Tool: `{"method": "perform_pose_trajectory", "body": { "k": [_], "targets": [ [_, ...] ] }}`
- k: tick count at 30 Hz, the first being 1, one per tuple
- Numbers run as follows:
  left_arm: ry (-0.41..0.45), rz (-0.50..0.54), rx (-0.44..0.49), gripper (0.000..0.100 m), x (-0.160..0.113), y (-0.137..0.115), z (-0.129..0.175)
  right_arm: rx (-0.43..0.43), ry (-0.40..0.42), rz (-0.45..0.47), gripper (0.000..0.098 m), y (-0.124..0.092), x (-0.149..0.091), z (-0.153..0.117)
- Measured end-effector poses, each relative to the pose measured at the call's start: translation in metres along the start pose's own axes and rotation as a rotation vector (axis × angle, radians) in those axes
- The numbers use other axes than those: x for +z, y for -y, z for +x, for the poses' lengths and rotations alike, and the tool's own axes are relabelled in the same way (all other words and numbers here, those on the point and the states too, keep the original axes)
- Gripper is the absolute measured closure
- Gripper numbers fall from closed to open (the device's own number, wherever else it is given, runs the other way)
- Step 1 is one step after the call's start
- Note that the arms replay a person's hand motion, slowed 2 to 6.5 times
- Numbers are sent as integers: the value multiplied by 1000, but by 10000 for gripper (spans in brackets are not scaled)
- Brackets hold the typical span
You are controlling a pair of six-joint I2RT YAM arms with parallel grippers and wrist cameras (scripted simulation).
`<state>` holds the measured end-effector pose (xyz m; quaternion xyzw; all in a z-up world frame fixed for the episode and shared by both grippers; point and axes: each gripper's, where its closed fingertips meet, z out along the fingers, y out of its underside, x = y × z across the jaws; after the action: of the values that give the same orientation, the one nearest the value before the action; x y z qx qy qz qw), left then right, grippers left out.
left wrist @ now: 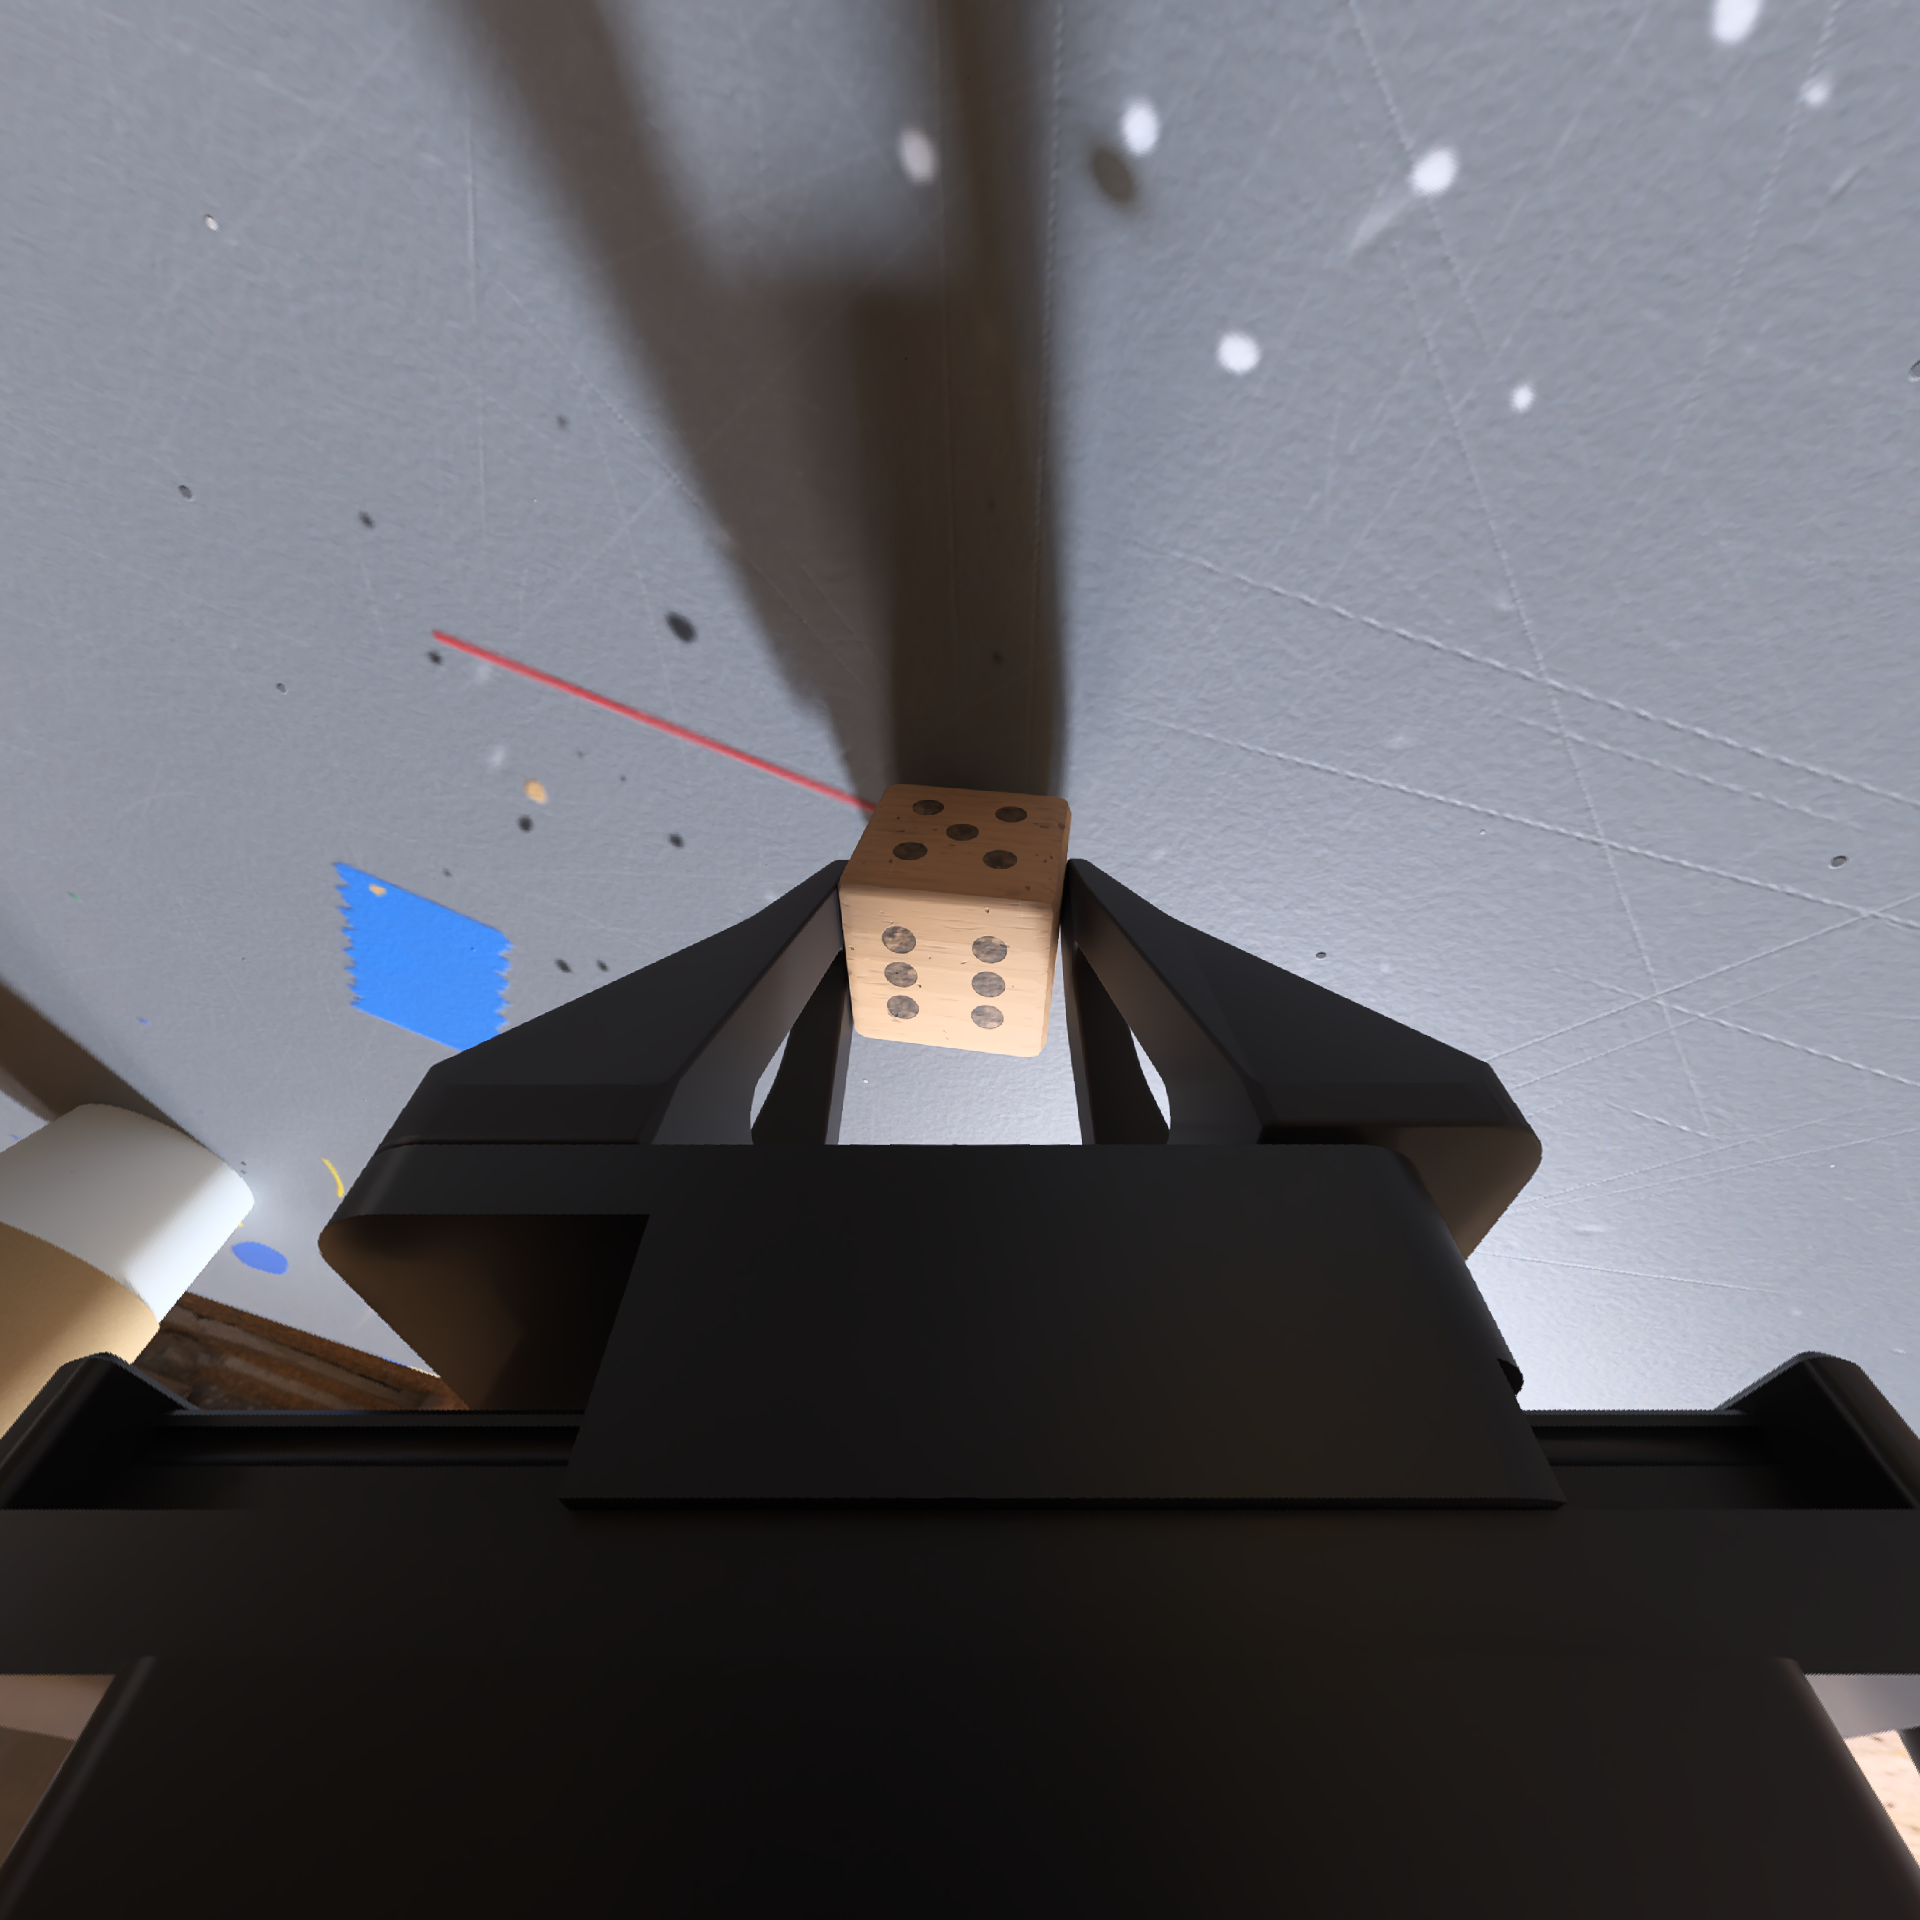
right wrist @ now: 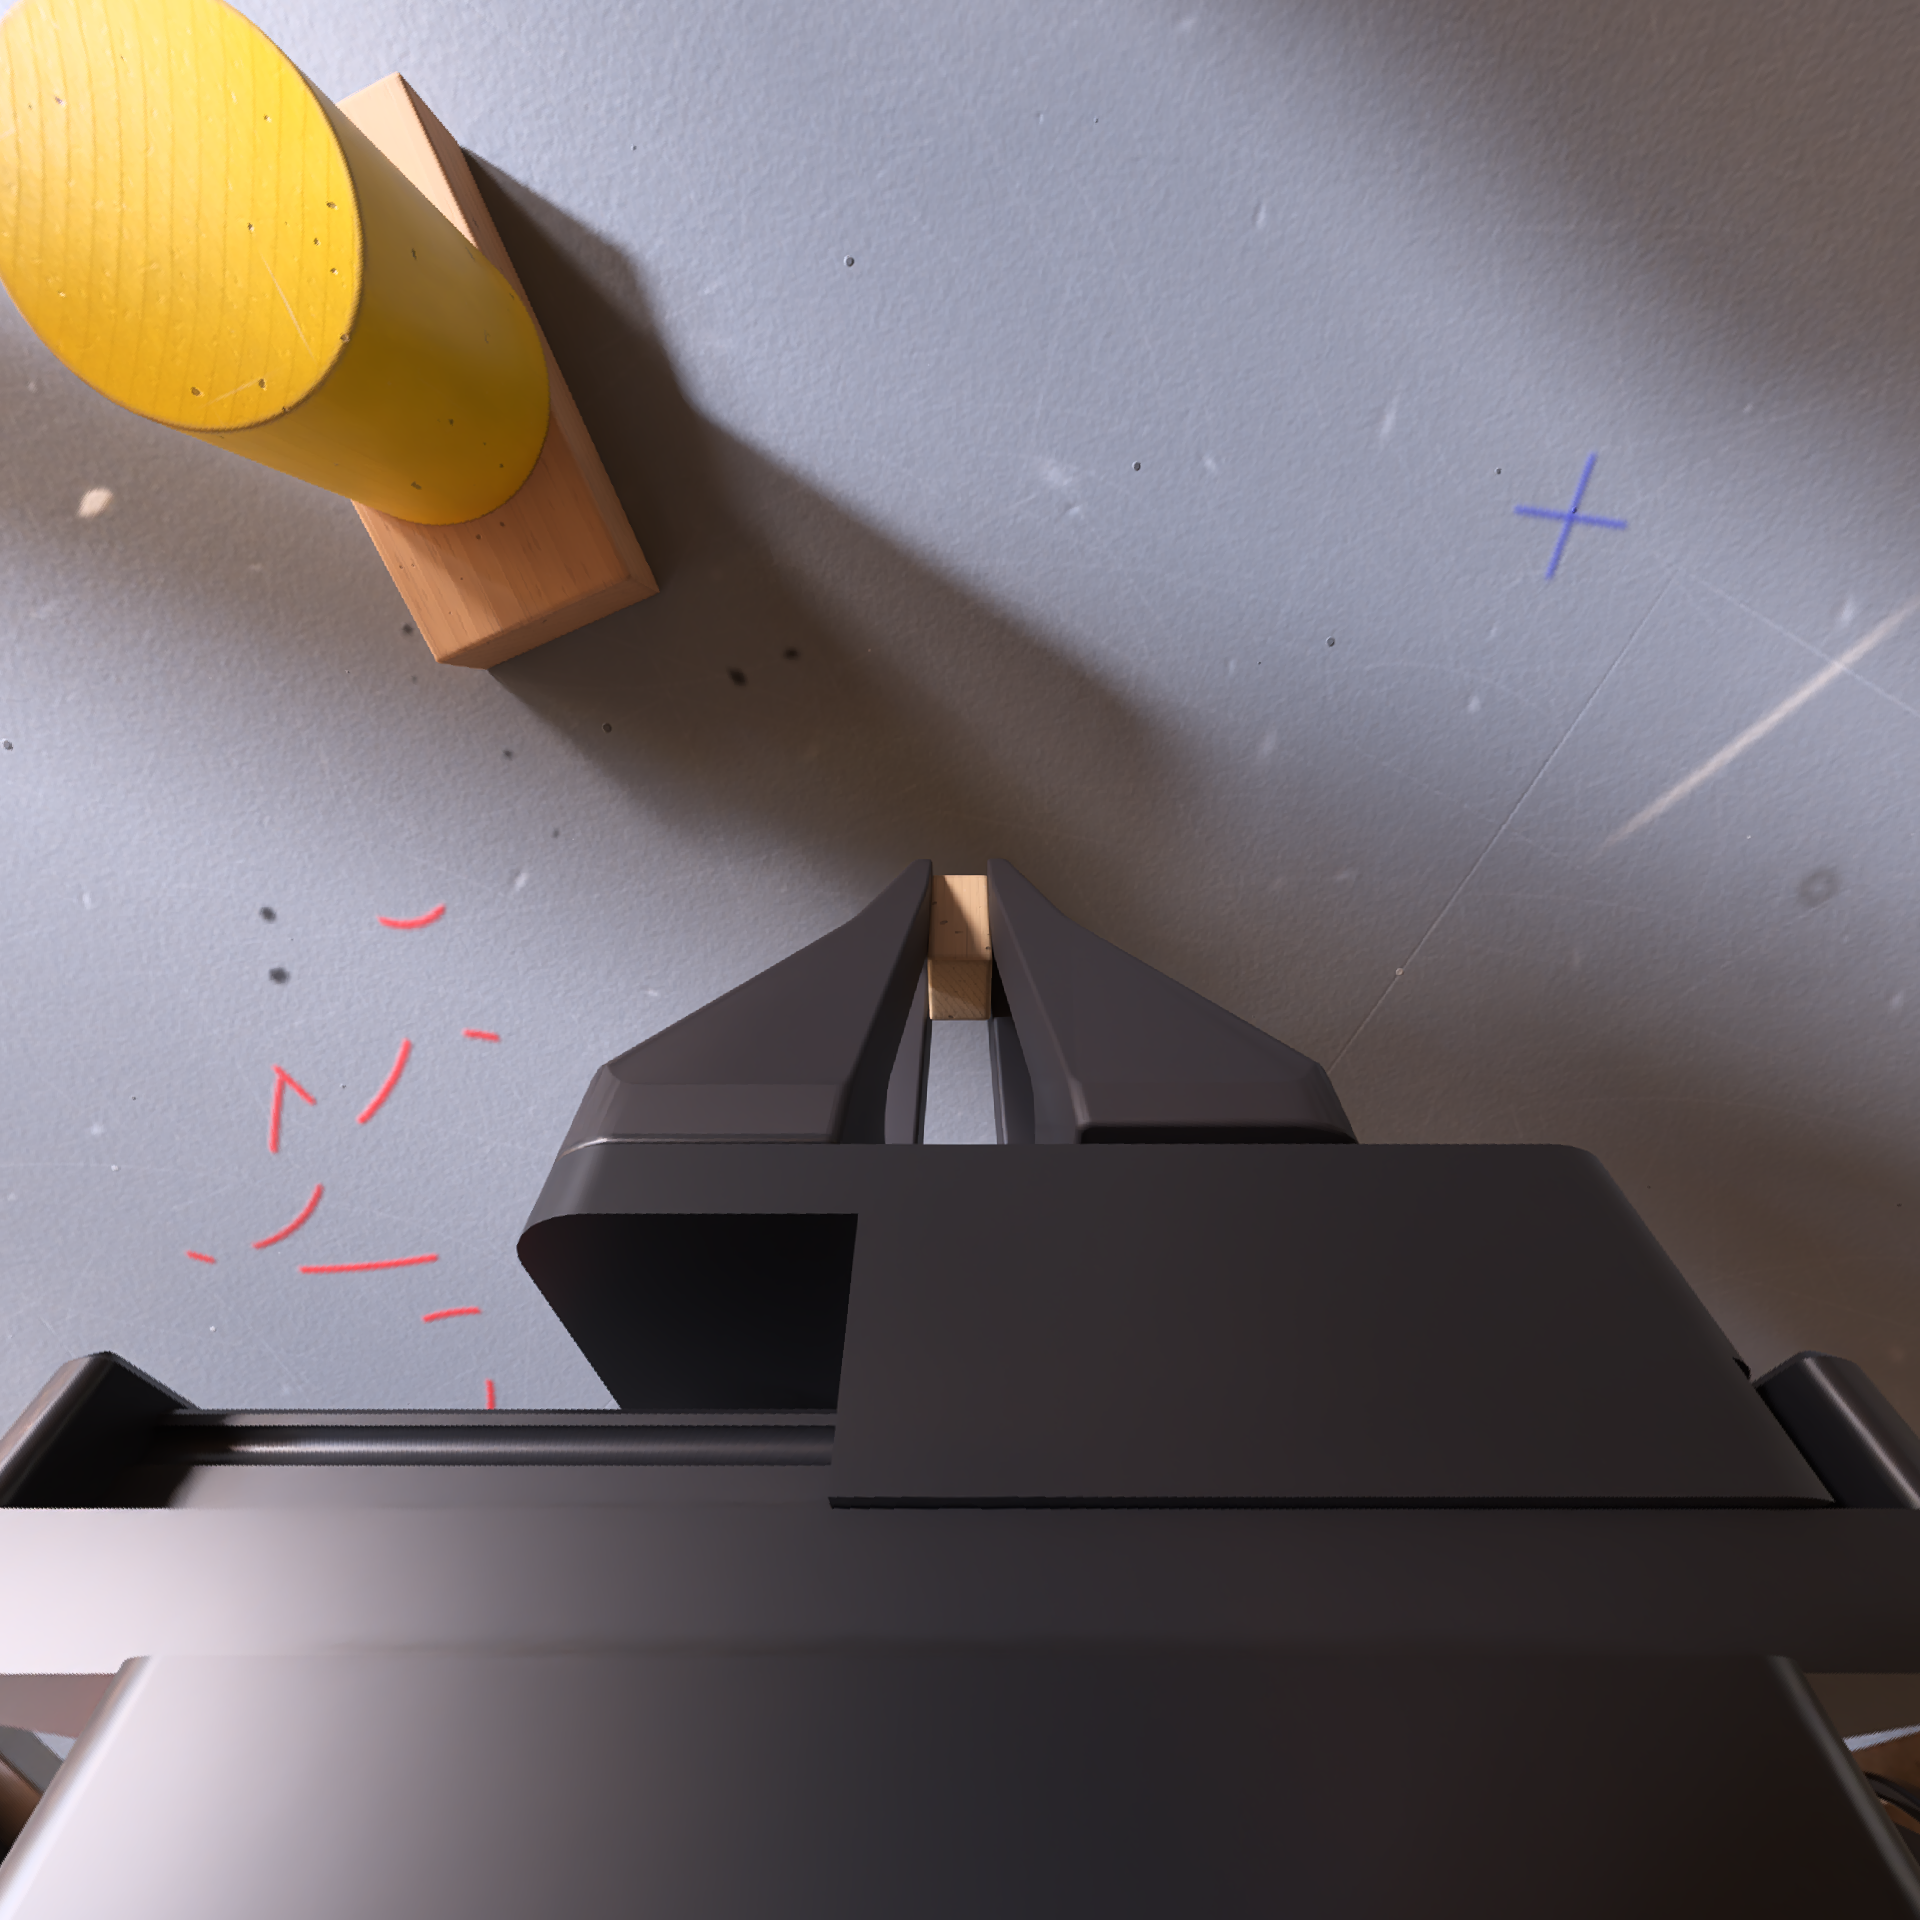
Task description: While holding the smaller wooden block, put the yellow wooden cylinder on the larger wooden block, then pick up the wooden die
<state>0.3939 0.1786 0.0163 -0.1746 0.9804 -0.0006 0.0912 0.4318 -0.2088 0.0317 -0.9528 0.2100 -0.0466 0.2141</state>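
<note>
On the scuffed grey table (right wrist: pixel 1143 312), your left gripper (left wrist: pixel 954 894) pinches the wooden die (left wrist: pixel 951 925); your right gripper (right wrist: pixel 958 883) pinches the smaller wooden block (right wrist: pixel 958 935). Far left, the yellow wooden cylinder (right wrist: pixel 270 270) stands on the larger wooden block (right wrist: pixel 520 561).

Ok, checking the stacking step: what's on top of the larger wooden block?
The yellow wooden cylinder stands on the larger wooden block, hiding most of its top; only the near end and part of the far end show.

Workshop, scratched paint-flecked grey tabletop (left wrist: pixel 1455 623)

Dim, long soft shadows, wide-angle edge distortion
</note>
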Motion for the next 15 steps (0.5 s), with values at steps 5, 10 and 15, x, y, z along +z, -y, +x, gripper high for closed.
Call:
{"method": "perform_pose_trajectory", "body": {
  "k": [5, 10, 15],
  "targets": [
    [27, 19, -4, 669, -9, 2, -1, 0, 0, 0, 893, 0, 0, 0],
    [69, 36, -6, 669, -24, 5, -3, 0, 0, 0, 893, 0, 0, 0],
    [113, 69, -5, 669, -43, 10, -3, 0, -1, 0, 893, 0, 0, 0]
  ]
}}
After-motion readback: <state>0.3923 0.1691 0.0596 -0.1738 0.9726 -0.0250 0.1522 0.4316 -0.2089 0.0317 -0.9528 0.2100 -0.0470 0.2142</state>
